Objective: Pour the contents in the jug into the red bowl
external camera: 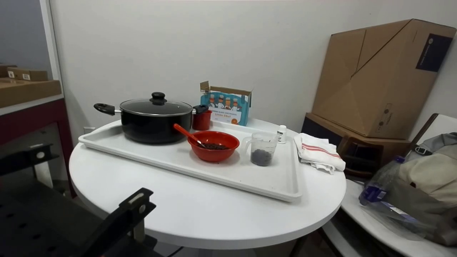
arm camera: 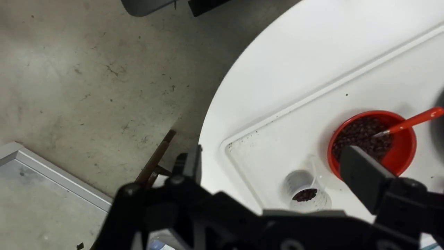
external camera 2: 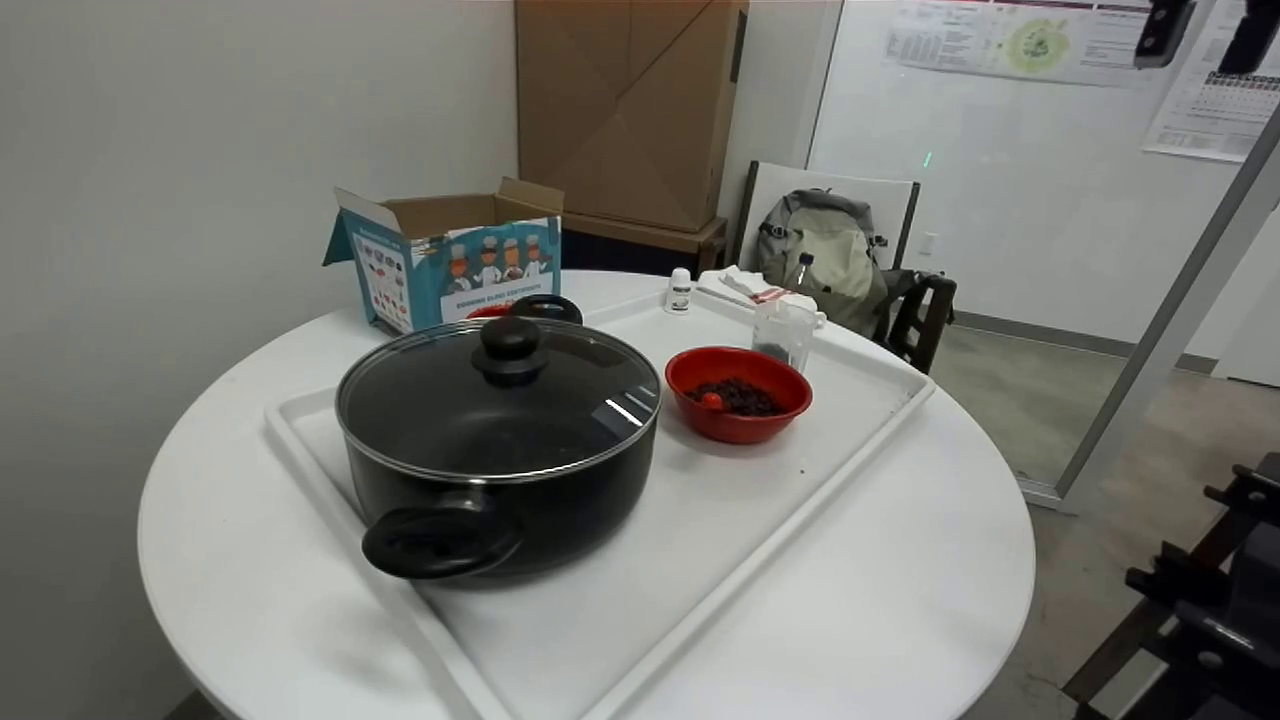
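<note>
Wrist view: the fingers (arm camera: 364, 177) are hanging wide apart, gripping nothing. In an exterior view the jug (external camera: 263, 144) is standing upright on the tray (external camera: 242, 176), at 3 o'clock from the red bowl (external camera: 214, 156), holding dark contents (external camera: 261, 157). Bowl's already carrying dark bits (external camera: 217, 146), but imo grabbing, lifting and tipping the jug are all remaining.

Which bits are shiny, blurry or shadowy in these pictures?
In an exterior view, white streaks of glare shine on the glass lid; in the wrist view, the dark jaws down low look blurry, while the red bowl looks sharper; also in the wrist view, a faint shadow lies on the tray beside that bowl.
</note>
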